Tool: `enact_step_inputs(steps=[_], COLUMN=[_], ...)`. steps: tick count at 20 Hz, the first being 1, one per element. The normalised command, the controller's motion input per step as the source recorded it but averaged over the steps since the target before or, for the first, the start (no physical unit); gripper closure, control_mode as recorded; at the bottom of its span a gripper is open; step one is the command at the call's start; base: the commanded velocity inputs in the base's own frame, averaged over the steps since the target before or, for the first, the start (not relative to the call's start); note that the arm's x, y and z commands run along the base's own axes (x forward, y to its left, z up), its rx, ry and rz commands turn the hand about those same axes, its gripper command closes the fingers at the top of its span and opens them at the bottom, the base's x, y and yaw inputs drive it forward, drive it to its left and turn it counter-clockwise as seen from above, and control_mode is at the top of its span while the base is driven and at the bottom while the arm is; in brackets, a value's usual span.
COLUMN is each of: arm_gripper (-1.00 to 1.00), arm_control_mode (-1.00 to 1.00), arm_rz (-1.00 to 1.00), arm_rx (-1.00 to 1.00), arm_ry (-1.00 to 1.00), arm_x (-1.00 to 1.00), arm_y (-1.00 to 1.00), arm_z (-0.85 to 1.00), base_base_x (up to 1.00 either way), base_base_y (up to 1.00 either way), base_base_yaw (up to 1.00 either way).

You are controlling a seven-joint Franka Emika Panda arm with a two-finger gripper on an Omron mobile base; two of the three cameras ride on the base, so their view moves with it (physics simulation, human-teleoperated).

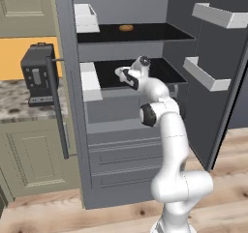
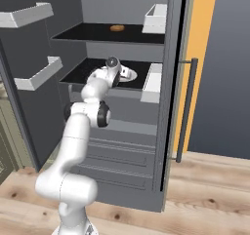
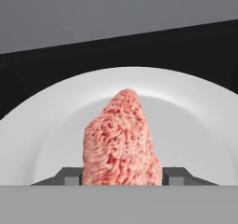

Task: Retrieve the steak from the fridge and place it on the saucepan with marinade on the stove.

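In the left base view the white arm is seen rising from the lower right, bent at a dark elbow joint and stretched forward into the open fridge (image 1: 131, 145), its wrist lowered over a white plate (image 1: 119, 72) on the lower dark shelf. The gripper (image 1: 127, 77) is carried at the plate, largely masked by the wrist. A brown oval lump (image 1: 126, 28) is laid on the upper shelf, and a dark coffee machine (image 1: 38, 75) is stood on the counter to the left.

In the right base view the same reach is shown from the other side: the forearm is angled up and inward, the hand tipped down onto the plate's near edge.

In the hand view the steak (image 3: 122, 141) is shown lying on the plate (image 3: 195, 125), pinkish-red, its long axis directed away from the hand and tapering to a rounded tip. The two fingertips (image 3: 69, 176) are set on either side of its near end, just beside it; whether it is clamped cannot be told
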Motion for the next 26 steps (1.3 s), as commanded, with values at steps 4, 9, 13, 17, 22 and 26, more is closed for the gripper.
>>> enact_step_inputs(steps=[4, 9, 13, 17, 22, 26], arm_gripper=[1.00, 1.00, 1.00, 1.00, 1.00, 1.00], arm_control_mode=[-1.00, -1.00, -1.00, -1.00, -1.00, -1.00], arm_rz=[0.00, 0.00, 0.00, 0.00, 0.00, 0.00], arm_rx=[0.00, 0.00, -0.04, -0.12, -0.08, -0.07], arm_ry=[0.00, -0.17, -0.33, -0.57, -0.64, -0.64], arm_x=[0.08, -0.79, -1.00, -1.00, -1.00, -1.00], arm_y=[0.03, 0.00, 0.00, 0.01, 0.00, 0.00], arm_z=[-0.04, 0.00, -0.27, -0.84, -0.31, 0.02], base_base_x=[0.00, 0.00, 0.00, 0.00, 0.00, 0.00], base_base_y=[0.00, 0.00, 0.00, 0.00, 0.00, 0.00], base_base_yaw=[0.00, 0.00, 0.00, 0.00, 0.00, 0.00])
